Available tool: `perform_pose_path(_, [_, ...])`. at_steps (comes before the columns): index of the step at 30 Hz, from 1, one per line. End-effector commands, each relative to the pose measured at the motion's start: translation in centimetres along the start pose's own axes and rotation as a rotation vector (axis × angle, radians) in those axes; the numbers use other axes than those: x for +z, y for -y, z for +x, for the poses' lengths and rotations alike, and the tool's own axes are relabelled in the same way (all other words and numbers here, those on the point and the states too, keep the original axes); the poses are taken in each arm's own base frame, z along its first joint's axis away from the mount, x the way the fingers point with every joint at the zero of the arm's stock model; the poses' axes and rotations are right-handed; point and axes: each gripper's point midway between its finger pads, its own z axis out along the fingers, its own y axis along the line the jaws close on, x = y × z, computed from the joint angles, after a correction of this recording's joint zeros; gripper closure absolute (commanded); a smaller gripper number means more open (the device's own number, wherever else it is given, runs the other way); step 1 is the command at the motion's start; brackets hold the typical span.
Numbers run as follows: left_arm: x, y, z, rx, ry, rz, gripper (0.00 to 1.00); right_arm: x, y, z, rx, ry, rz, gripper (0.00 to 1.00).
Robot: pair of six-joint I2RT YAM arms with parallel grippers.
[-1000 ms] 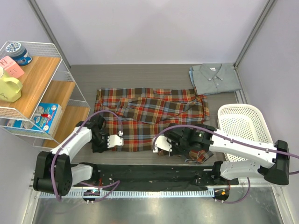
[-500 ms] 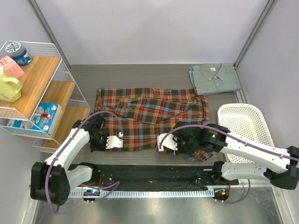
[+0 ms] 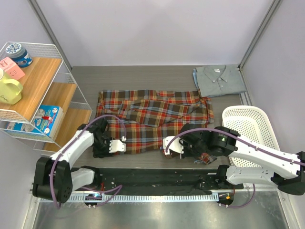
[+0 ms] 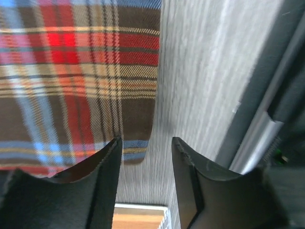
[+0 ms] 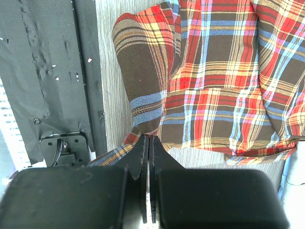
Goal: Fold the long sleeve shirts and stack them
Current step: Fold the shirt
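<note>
The plaid long sleeve shirt (image 3: 155, 117) lies spread flat in the middle of the table. The grey-blue long sleeve shirt (image 3: 218, 80) sits folded at the back right. My left gripper (image 3: 118, 144) is at the plaid shirt's near left corner. In the left wrist view it (image 4: 145, 142) stands open; the hem corner (image 4: 138, 152) and bare table show in the gap, and nothing is held. My right gripper (image 3: 168, 146) is at the shirt's near edge. Its jaws (image 5: 149, 137) are shut, and a fold of plaid sleeve (image 5: 143, 95) runs into the tips.
A white mesh basket (image 3: 249, 128) stands at the right beside the right arm. A wire and wood shelf (image 3: 33, 90) with a mug and boxes is at the left. A black rail (image 3: 152, 179) runs along the near table edge.
My left gripper shut at the plaid shirt's near left corner, then opened again; the corner lies on the table. The right arm shifted slightly right, its jaws staying shut.
</note>
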Motion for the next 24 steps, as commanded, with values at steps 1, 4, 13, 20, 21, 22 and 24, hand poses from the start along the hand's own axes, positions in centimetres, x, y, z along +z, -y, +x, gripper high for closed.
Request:
perform_pose_path(1, [1.8,-2.2,1.5,0.044,-0.079,-0.081,0.52,-0.6,0.6,-0.5,-0.001,0.028,0.026,0.99])
perform_pose_path(4, [2.8,-1.8,2.0,0.064,-0.105,-0.046,0.57,-0.5,0.6,-0.4,-0.001,0.028,0.028,0.99])
perform_pose_path(13, [-0.2,-0.5,-0.7,0.122,0.0,0.002,1.0,-2.2,0.3,-1.1,0.026,0.062,0.01,0.99])
perform_pose_path(20, [-4.4,2.0,-1.7,0.171,0.045,0.032,1.0,-5.0,-0.2,-1.8,-0.03,0.095,-0.038,0.99])
perform_pose_path(21, [-4.6,2.3,-1.8,0.16,0.047,0.043,1.0,-5.2,0.1,-1.8,-0.049,0.092,-0.025,0.99])
perform_pose_path(22, [-4.8,2.1,-1.9,0.148,0.052,0.043,1.0,-5.7,0.6,-2.0,-0.062,0.094,-0.007,0.99])
perform_pose_path(24, [-5.5,1.1,-2.3,0.103,0.059,0.032,1.0,-5.9,1.8,-1.9,-0.115,0.068,0.041,0.99])
